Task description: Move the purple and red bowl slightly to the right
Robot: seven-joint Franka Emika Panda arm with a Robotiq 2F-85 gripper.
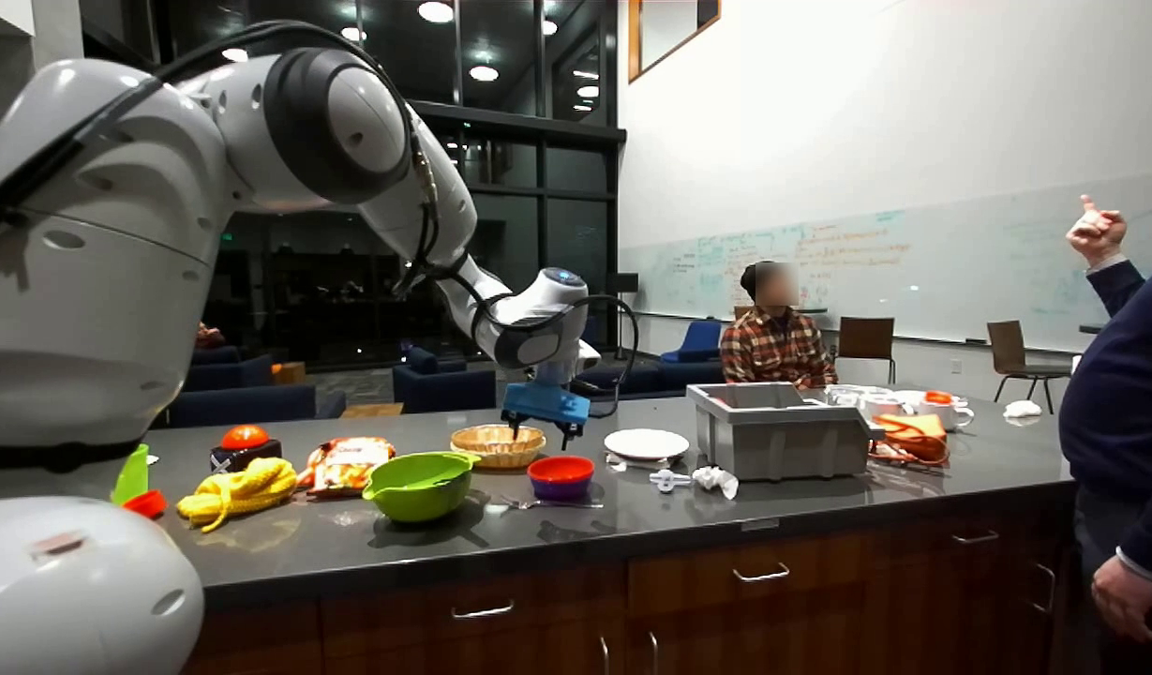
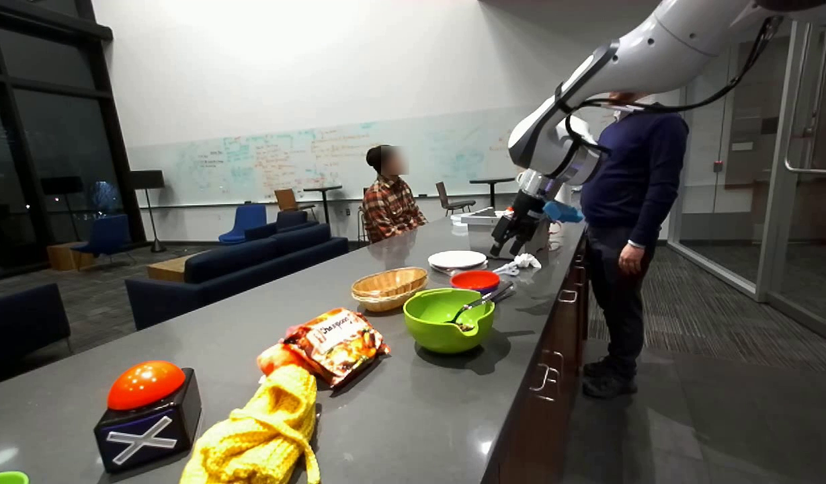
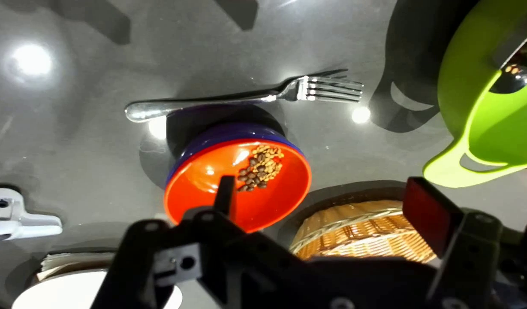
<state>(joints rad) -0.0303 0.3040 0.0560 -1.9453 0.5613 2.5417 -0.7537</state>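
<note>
The purple and red bowl (image 1: 561, 478) stands upright on the dark counter, purple outside and red inside. Its red rim (image 2: 475, 279) also shows in an exterior view. In the wrist view the bowl (image 3: 267, 199) holds a small heap of brown and tan beans. My gripper (image 1: 542, 437) is open with nothing between its fingers, above the counter near the bowl and the wicker basket. In the wrist view one finger of the gripper (image 3: 321, 186) overlaps the bowl's interior, and the other is over the basket's far side. I see no contact with the bowl.
A fork (image 3: 229, 102) lies close beside the bowl. A larger lime-green bowl (image 1: 421, 492) with a utensil, a wicker basket (image 2: 388, 288) and a white plate (image 1: 646, 443) stand around it. A grey bin (image 1: 786, 445), white clip (image 1: 669, 481) and crumpled tissue (image 1: 716, 482) are nearby.
</note>
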